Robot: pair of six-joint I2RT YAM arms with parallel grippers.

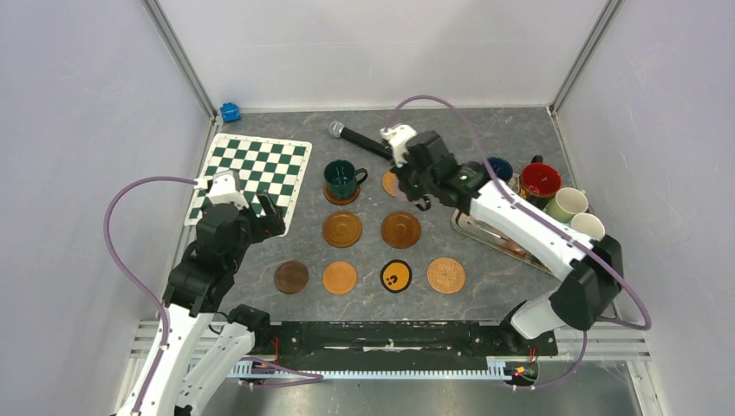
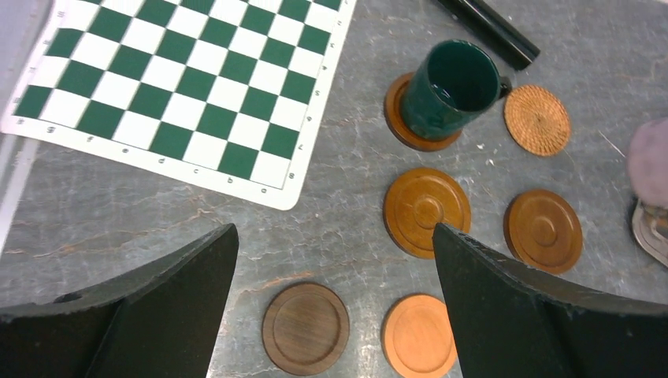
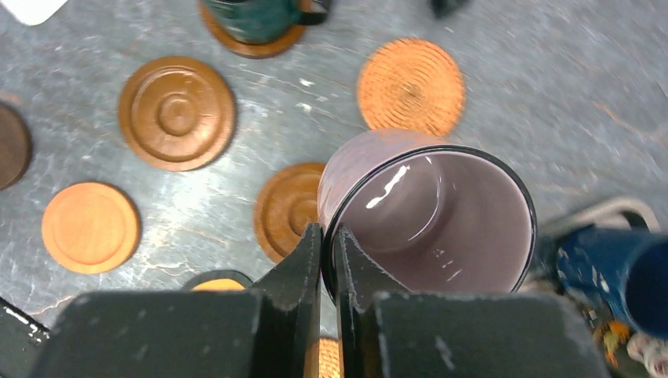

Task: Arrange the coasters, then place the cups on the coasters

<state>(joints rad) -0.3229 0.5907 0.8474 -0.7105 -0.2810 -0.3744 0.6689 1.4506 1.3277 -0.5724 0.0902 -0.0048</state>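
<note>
Plainly the arranging looks done and the cup-placing is in hand; on the grey desk (image 1: 511,130), right of the chequered mat (image 1: 251,178), eight coasters (image 1: 342,229) lie in rows, each apart from the next. The left gripper (image 2: 332,230) hangs with its jaws wide apart over the mat's near-right corner, holding nothing; the right gripper (image 3: 325,236) is clamped on the wall of a pink cup (image 3: 441,213), one finger inside the rim and one outside. The cup is upright over the desk between a woven coaster (image 3: 410,85) and a grooved wooden coaster (image 3: 287,206). A dark green cup (image 1: 341,178) stands on its back-row coaster; other cups wait on the tray (image 1: 472,227) at the right, a red-inside cup (image 1: 540,179) among them. The next move likely calls for centring the pink cup over the bare woven coaster, lowering it level, then parting the jaws.
</note>
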